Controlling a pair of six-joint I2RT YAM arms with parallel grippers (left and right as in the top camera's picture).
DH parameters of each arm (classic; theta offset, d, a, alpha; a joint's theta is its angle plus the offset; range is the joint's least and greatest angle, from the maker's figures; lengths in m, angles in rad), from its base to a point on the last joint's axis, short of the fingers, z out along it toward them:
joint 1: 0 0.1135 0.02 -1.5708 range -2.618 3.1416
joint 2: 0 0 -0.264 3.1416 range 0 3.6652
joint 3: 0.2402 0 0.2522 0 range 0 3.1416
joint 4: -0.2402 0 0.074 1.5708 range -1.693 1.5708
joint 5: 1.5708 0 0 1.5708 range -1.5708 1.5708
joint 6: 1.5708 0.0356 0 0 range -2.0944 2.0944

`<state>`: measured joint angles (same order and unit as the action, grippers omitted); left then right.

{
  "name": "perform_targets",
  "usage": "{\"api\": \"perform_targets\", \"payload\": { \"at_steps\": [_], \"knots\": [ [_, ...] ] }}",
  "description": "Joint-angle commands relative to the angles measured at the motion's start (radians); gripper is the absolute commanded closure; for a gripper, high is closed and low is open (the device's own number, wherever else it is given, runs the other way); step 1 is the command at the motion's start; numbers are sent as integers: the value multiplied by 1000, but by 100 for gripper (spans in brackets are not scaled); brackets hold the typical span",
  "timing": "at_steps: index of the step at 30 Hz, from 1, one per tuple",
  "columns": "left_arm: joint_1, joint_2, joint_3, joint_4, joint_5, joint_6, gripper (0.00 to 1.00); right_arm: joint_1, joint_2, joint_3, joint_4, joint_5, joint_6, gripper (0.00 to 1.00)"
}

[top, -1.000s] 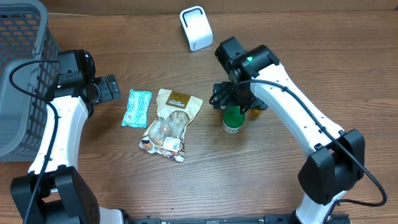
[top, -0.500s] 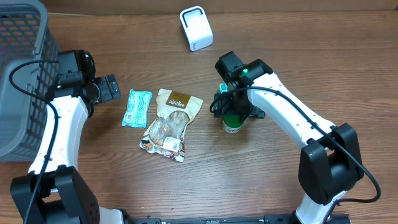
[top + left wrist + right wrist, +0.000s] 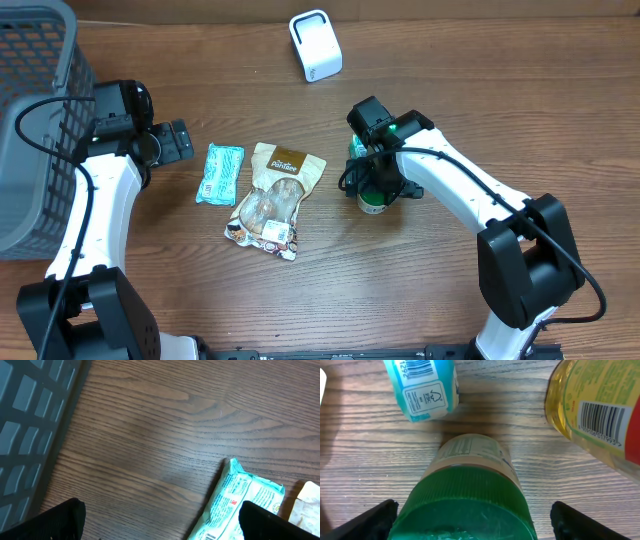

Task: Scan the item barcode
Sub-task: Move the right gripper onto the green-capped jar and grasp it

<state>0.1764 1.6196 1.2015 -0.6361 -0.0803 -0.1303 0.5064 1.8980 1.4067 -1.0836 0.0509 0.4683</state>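
Note:
A jar with a green ribbed lid point(image 3: 373, 199) stands upright right of the table's centre. My right gripper point(image 3: 372, 180) hangs directly over it, open. In the right wrist view the lid point(image 3: 465, 505) fills the space between the two black fingertips point(image 3: 372, 520), and a gap shows on the right side. The white barcode scanner point(image 3: 315, 45) stands at the back centre. My left gripper point(image 3: 180, 140) is open near the left, and a teal packet point(image 3: 240, 500) lies under its right fingertip point(image 3: 275, 520).
A tan snack bag point(image 3: 275, 198) lies beside the teal packet point(image 3: 219, 173). A grey basket point(image 3: 35, 120) fills the far left. Just beyond the jar sit a teal carton point(image 3: 422, 385) and a yellow bottle point(image 3: 600, 410) showing a barcode.
My right arm has come down over the green-lidded jar, so the fingers now flank its lid. The left arm has not moved.

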Motion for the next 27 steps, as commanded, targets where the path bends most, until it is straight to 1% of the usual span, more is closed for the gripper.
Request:
{"api": "perform_targets", "payload": {
  "at_steps": [1, 3, 6, 9, 16, 23, 27],
  "knots": [
    [-7, -15, 22, 1, -5, 11, 0, 4, -5, -4, 6, -2, 3, 12],
    [-7, -15, 22, 1, -5, 11, 0, 4, -5, -4, 12, -20, 3, 15],
    [-6, -15, 22, 1, -5, 11, 0, 4, -5, -4, 19, -19, 3, 16],
    [-7, -15, 22, 1, -5, 11, 0, 4, -5, -4, 19, -19, 3, 21],
    [-7, -15, 22, 1, -5, 11, 1, 24, -5, -4, 17, -21, 3, 23],
    [-7, -15, 22, 1, -5, 11, 1, 98, -5, -4, 37, -23, 5, 25],
    [-7, -15, 22, 1, -5, 11, 0, 142, -5, -4, 47, -23, 39, 25]
  ]
}}
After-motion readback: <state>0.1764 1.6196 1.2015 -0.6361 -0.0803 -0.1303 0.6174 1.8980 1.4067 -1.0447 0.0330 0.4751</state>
